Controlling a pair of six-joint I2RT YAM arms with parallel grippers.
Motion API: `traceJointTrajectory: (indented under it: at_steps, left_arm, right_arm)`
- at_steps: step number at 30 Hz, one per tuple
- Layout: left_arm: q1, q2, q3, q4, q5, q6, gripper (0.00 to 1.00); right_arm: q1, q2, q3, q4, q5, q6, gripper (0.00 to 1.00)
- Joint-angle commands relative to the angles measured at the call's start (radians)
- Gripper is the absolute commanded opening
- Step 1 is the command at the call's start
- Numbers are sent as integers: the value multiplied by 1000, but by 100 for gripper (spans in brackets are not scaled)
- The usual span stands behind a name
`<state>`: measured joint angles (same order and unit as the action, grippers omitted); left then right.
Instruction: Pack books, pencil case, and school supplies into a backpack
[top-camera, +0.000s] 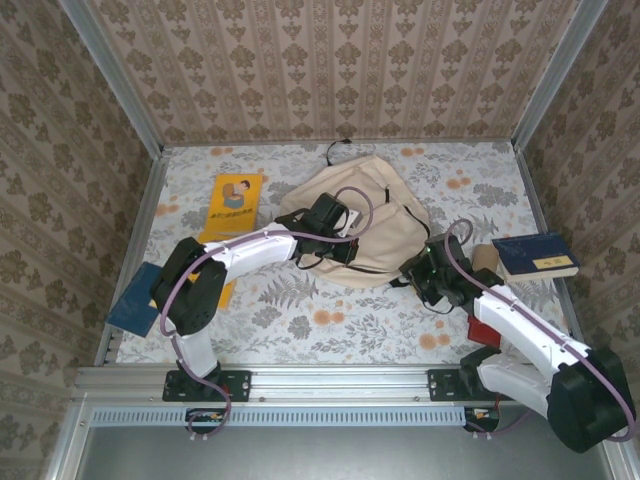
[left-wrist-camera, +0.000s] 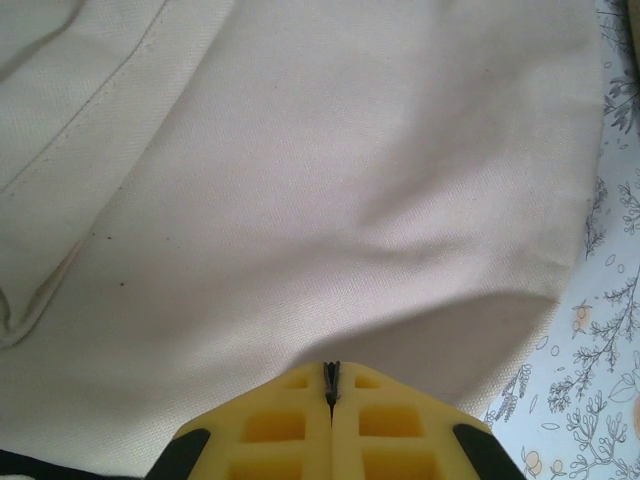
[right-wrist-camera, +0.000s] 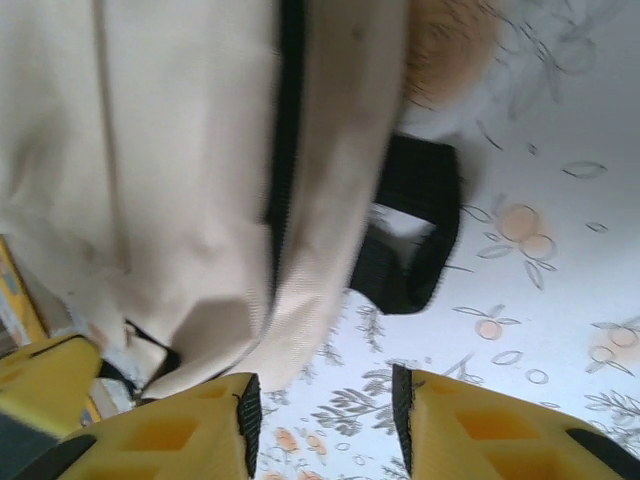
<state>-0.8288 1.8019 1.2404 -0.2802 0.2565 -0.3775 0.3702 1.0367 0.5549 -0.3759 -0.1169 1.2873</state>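
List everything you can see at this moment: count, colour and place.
backpack: one, beige, lying at the table's centre.
yellow book: one, yellow, left of the backpack.
navy books: two, dark blue, one at the right edge, the other at the left edge.
red square: one, red, partly under the right arm.
table: one, pale floral cover.
left tool: one, yellow pads, shut, over the backpack.
right tool: one, yellow pads, open, by the backpack's edge.

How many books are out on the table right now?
3: a yellow book left of the backpack, a navy book at the right edge, a second navy book near left, by the left arm. Others may be hidden.
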Motion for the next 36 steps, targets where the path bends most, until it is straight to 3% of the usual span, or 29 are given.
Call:
traceJointTrajectory:
  at_steps: [1, 5, 19, 31, 36]
  left_arm:
    - [3, 1, 12, 3, -33, -21, 0]
    - [5, -14, -3, -9, -63, -24, 0]
    - [8, -45, -42, 7, -69, -37, 0]
    - [9, -50, -51, 10, -69, -38, 0]
    - [8, -52, -61, 19, -61, -41, 0]
  right_arm:
    - [0, 50, -7, 85, -72, 17, 41]
    - [4, 119, 35, 163, -132, 2, 42]
    - [28, 275, 127, 194, -163, 98, 39]
    - [29, 323, 149, 129, -141, 126, 34]
    - [33, 331, 157, 91, -129, 163, 43]
